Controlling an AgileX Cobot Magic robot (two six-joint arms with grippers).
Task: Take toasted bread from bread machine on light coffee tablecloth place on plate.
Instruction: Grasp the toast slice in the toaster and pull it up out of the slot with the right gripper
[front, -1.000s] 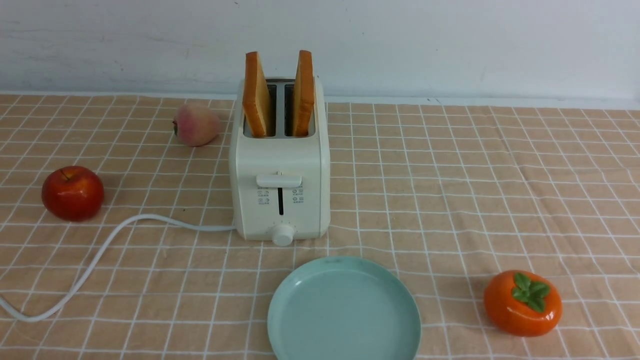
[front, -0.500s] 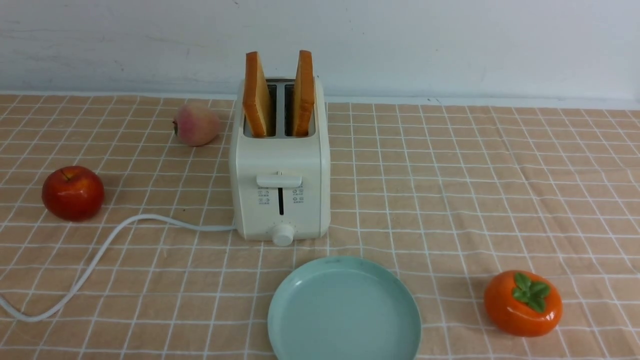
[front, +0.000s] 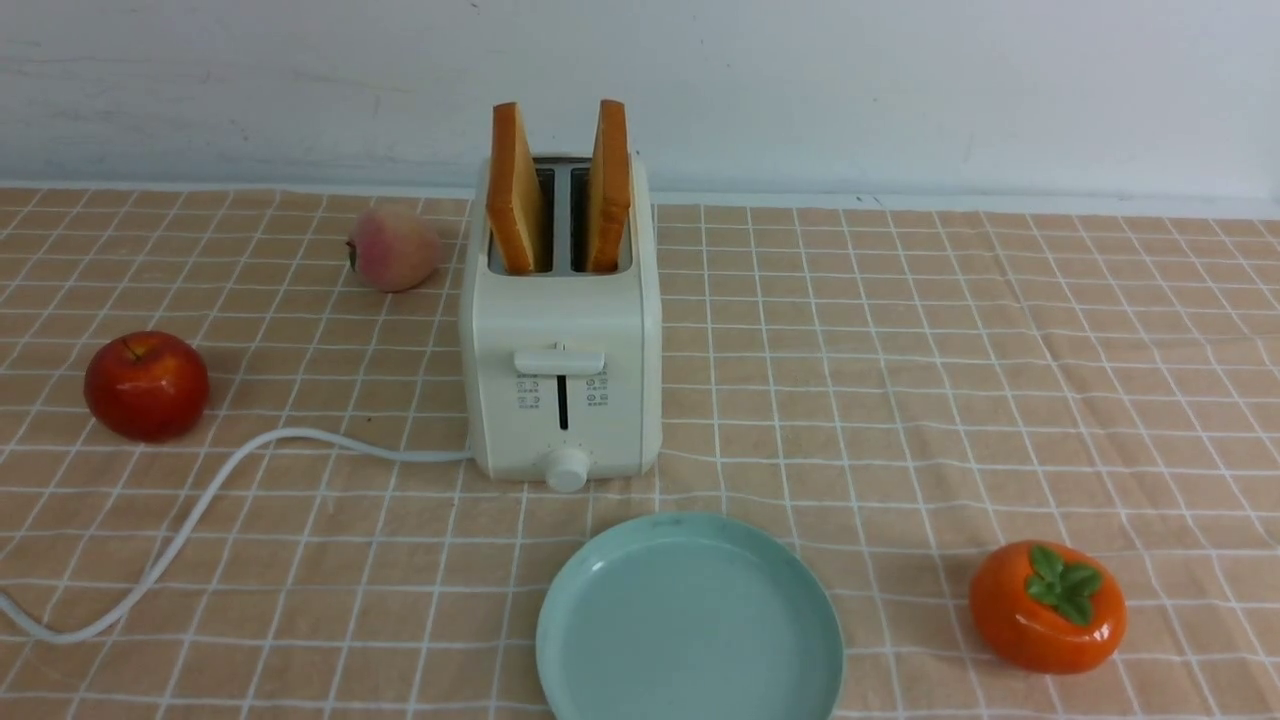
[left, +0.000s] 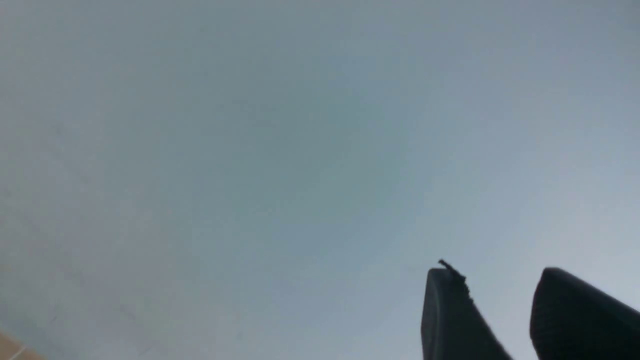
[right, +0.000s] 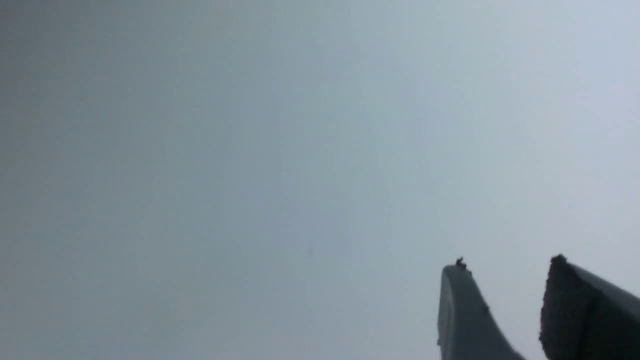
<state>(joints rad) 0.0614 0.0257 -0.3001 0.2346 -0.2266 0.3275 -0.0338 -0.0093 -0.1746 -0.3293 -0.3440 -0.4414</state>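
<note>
nothing on the table has moved since the earlier frames. you find the toasted bread (front: 515, 190), two slices, standing in the slots of the bread machine (front: 560, 310) on the tablecloth (front: 900, 380), just behind the plate (front: 688, 620). icons (front: 527, 393) beside the lever (front: 558, 360) are too small to read. left gripper (left: 495, 272) and right gripper (right: 507, 265): fingers spread, nothing between them.

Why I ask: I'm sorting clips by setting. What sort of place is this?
Probably a staged breakfast tabletop, not a real kitchen: a toaster holding two toast slices stands on a gridded tablecloth against a bare white wall, with an empty plate in front and an apple nearby.
</note>
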